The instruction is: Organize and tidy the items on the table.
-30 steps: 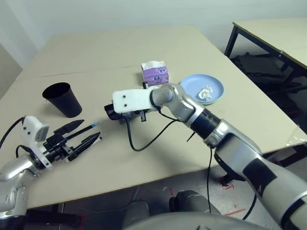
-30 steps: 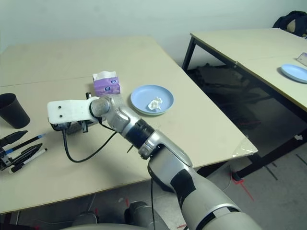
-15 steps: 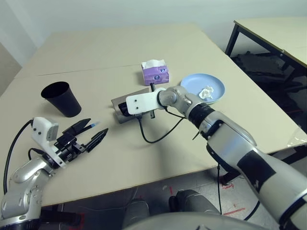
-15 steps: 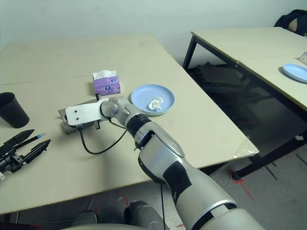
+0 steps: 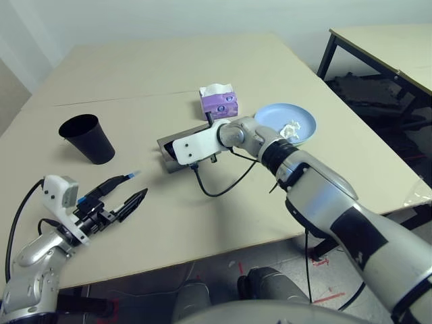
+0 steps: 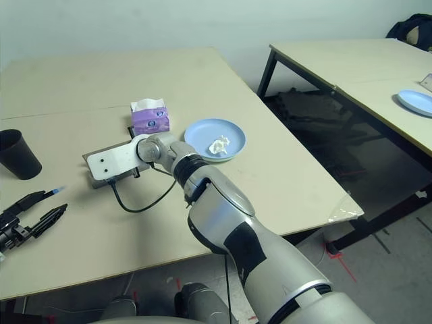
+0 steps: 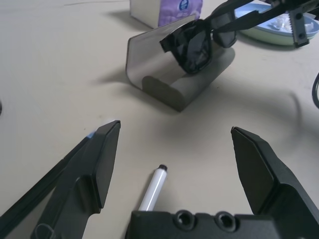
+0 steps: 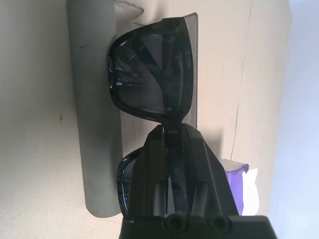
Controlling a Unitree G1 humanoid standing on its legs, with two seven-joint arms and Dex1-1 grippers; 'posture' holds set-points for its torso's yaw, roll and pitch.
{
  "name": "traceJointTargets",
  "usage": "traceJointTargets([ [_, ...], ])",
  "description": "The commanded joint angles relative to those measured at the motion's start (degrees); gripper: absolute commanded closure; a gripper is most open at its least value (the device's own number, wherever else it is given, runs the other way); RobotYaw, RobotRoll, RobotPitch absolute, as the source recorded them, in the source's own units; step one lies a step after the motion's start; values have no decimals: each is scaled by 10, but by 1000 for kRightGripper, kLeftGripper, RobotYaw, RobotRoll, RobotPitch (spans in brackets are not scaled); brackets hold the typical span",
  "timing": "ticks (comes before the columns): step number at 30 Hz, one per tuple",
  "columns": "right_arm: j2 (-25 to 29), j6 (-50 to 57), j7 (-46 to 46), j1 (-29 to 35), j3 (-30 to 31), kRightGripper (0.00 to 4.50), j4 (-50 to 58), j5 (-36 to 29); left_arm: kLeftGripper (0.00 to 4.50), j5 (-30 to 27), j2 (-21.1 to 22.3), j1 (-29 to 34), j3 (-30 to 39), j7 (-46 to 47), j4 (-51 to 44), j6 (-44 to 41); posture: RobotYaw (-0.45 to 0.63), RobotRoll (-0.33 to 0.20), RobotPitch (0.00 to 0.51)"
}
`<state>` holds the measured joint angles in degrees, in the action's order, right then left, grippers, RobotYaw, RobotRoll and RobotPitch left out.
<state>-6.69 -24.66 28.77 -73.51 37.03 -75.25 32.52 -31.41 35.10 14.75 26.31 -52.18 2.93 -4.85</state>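
- Here, the grey glasses case (image 5: 177,150) lies open near the middle of the counter (image 5: 162,74), and serves as the landmark for everything else.
- The right gripper (image 8: 169,142) hangs just over the case, its jaws closed on the bridge of the black sunglasses (image 7: 199,42); the lenses hover above the case's open tray, and whether they touch it cannot be told.
- The purple tissue box (image 5: 218,102) stands just behind the case, a white tissue poking from its top.
- The blue plate (image 5: 287,123) sits to the right of the case, beyond the tissue box's corner, with a white crumpled wad (image 5: 289,129) lying in it.
- The black cup (image 5: 88,139) stands upright to the left of the case, well apart from it.
- The left gripper (image 5: 121,196) is nearer the robot than the case and off to its left, jaws spread wide and holding nothing.
- One marker pen (image 7: 153,186) lies on the counter between those open jaws; a blue-tipped pen (image 5: 123,179) lies along the outer finger.
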Motion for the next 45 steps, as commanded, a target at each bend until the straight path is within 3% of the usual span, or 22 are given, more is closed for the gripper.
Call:
traceJointTargets([
  [1, -26, 10, -9, -8, -10, 4305, -9, 4, 0, 7, -2, 3, 9, 3, 16, 9, 1, 0, 43],
  [10, -37, 14, -10, -12, -20, 4305, -8, -2, 0, 5, 0, 10, 21, 4, 26, 22, 22, 0, 47],
  [25, -43, 3, 1, -5, -29, 4305, -5, -3, 0, 10, -6, 18, 25, -48, 131, 101, 32, 0, 75],
  [45, -49, 14, -12, -14, -42, 4305, -9, -8, 0, -32, -18, 12, 68, -16, 12, 112, 51, 0, 91],
])
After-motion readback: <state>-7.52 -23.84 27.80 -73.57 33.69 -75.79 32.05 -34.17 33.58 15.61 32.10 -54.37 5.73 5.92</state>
